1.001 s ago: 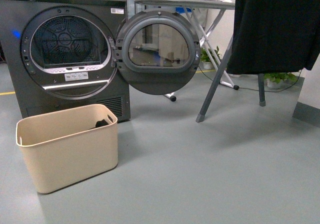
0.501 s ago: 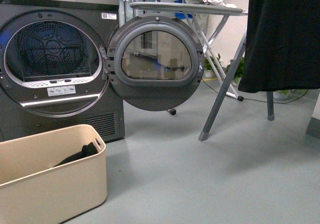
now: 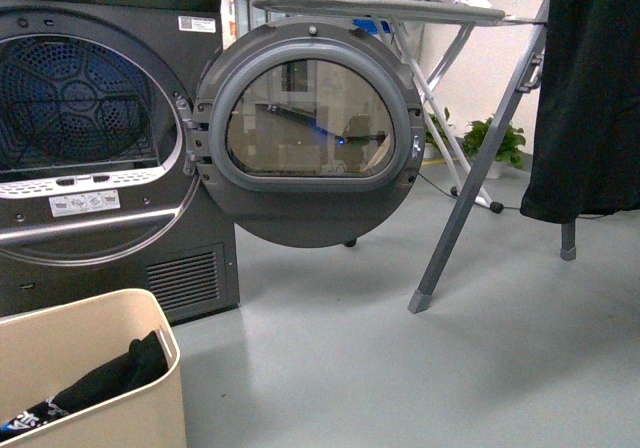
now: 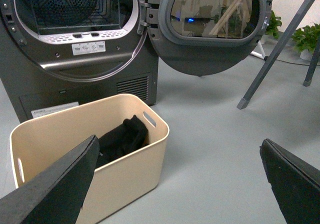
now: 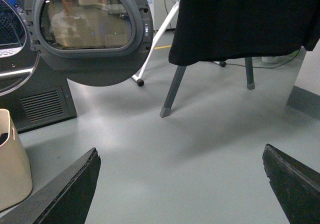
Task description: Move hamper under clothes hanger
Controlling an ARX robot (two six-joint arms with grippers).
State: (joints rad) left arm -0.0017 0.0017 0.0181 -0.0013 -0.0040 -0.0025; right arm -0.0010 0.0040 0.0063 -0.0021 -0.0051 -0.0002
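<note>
Count first: one hamper (image 3: 70,343), one clothes hanger (image 3: 469,188), one dryer (image 3: 100,258) with one round door (image 3: 310,223), and one ironing board (image 3: 380,8). The hamper is a cream plastic tub with smooth walls and rounded corners. The left wrist view shows two slot handles, one in each short side, and a heap of dark clothing (image 3: 120,373) lies inside it. It stands on the floor (image 3: 380,368) close in front of the dryer, low on the left in the front view and cut by the picture's edge. The clothes hanger is well apart from it, to the right. It is dark grey metal with slanted legs, two of which show in the right wrist view, and one large black garment (image 3: 590,98) hangs from it with its hem above the floor. The ironing board has a grey top with some crumpled light cloth on it, and thin white legs. The dryer door is swung open and hangs between the drum and the rack leg. The grey floor is smooth and bare from the hamper's right wall across to the rack's feet. The left gripper (image 4: 179,141) is still short of the hamper with its two dark fingers (image 4: 60,184) spread wide, grasping nothing. The right gripper (image 5: 181,151) is likewise spread apart above bare floor, and nothing is between its fingers (image 5: 65,189).
</note>
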